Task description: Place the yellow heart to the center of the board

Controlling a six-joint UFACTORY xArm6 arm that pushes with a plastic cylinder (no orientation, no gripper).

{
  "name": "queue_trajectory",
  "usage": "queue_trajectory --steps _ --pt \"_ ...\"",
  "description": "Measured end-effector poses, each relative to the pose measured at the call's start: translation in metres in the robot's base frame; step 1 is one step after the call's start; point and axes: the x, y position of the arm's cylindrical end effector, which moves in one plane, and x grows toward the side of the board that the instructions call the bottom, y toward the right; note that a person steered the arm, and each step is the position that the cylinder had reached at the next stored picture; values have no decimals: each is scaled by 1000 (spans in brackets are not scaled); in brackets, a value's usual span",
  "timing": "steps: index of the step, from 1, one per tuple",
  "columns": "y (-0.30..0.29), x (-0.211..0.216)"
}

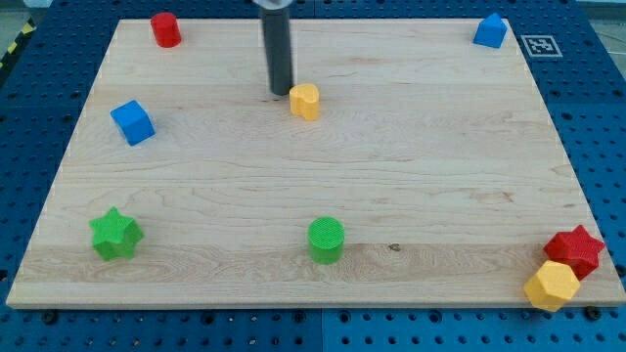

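Note:
The yellow heart (305, 101) lies on the wooden board (391, 166), above the board's centre and a little to the left. My tip (281, 92) stands just to the left of the heart, close to its upper left side; whether it touches it I cannot tell. The dark rod rises from there to the view's top.
A red cylinder (165, 29) is at the top left, a blue block (490, 31) at the top right, a blue cube (132, 122) at the left. A green star (115, 234) is at the bottom left, a green cylinder (326, 240) at the bottom centre. A red star (575, 250) and a yellow hexagon (553, 286) are at the bottom right.

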Motion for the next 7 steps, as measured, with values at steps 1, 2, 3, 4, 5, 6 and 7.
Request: queue_trajectory --steps 1,2,3,4,5,6,7 --pt "7 0" --pt "32 7" --pt "38 11" --pt "47 16" --pt "39 26" --pt "10 22" --pt "0 22"
